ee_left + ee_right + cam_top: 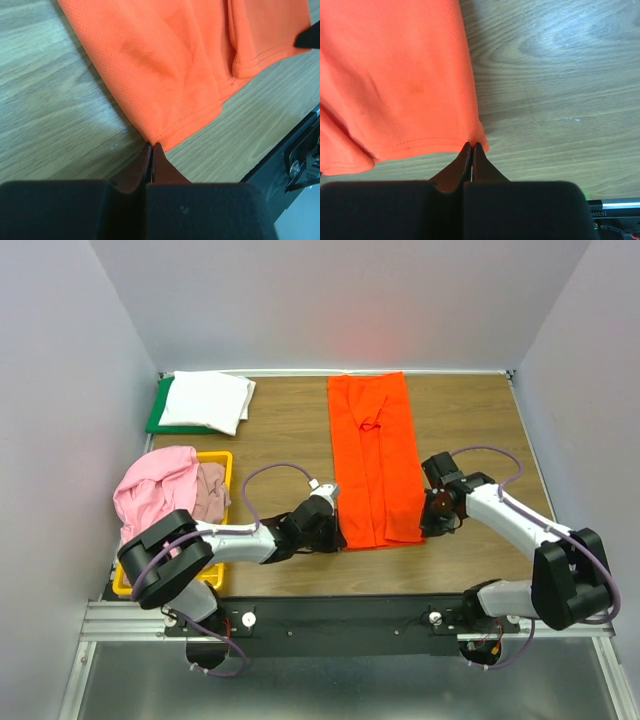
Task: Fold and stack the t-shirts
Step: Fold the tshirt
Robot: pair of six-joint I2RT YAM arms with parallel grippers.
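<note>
Wooden desk before you carries the orange t-shirt, lying as a long narrow strip up its middle. Your left hand is pinched tight on the near left hem corner, and your right hand on the near right corner. You look to be mid-fold: next, lift both corners together and carry them evenly toward the far end, hem taut.

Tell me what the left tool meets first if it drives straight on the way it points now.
The orange t-shirt. The left tool has its shut tips right at the shirt's near hem corner, seemingly pinching it, so going straight on pushes into that cloth at once.
</note>
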